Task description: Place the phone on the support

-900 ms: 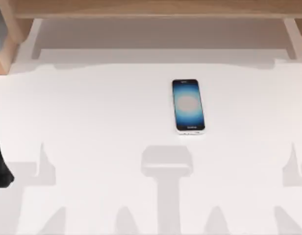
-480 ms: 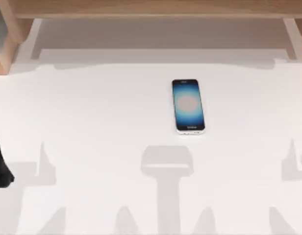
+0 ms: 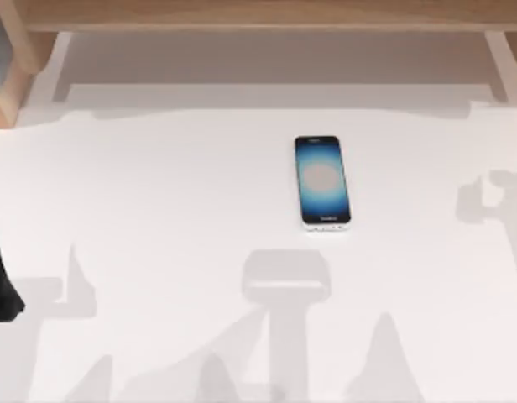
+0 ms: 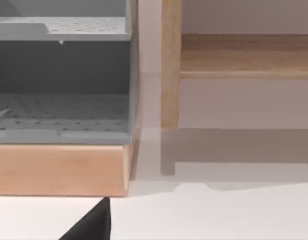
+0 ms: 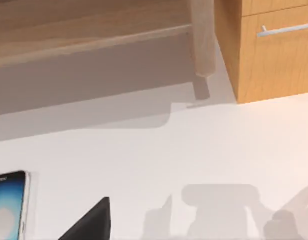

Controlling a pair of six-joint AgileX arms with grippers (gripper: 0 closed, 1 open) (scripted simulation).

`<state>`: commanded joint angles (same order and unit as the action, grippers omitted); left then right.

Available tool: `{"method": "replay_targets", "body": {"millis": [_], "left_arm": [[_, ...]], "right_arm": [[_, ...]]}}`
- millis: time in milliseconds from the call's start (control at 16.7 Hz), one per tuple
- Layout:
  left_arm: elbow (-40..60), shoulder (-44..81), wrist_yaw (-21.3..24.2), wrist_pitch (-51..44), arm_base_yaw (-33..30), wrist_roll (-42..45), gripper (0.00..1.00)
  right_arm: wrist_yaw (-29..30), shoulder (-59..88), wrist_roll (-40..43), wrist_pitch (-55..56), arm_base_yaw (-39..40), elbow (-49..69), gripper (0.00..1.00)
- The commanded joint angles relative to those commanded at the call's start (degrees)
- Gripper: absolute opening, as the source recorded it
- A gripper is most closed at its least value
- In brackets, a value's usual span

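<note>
The phone lies flat and screen up on the white table, a little right of centre, its blue screen lit with a pale pink middle. Its far end also shows in the right wrist view. A black shape, cut off by the picture's left edge, looks like the support, though most of it is out of frame. A black sliver of my left gripper shows over the table's far left, facing the back. A like sliver of my right gripper sits to the right of the phone, apart from it.
A wooden shelf frame runs along the back of the table. A grey perforated rack on a wooden base stands at the back left, and a wooden drawer unit at the back right. Arm shadows fall on the table.
The shadow at the right has moved up and inward toward the phone, and the shadows along the front edge have shifted. The phone and the black shape have not moved.
</note>
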<state>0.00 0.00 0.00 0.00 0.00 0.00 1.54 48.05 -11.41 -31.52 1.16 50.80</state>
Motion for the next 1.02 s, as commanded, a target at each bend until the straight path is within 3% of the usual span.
{"method": "replay_targets", "body": {"millis": [540, 1020], "left_arm": [[0.0, 0.0, 0.0, 0.0, 0.0, 0.0, 1.0], [0.0, 0.0, 0.0, 0.0, 0.0, 0.0, 1.0]], "right_arm": [[2.47, 61.94, -8.52, -31.76, 10.51, 52.31, 1.0], [2.05, 91.92, -15.51, -44.08, 24.1, 79.07, 1.0]]}}
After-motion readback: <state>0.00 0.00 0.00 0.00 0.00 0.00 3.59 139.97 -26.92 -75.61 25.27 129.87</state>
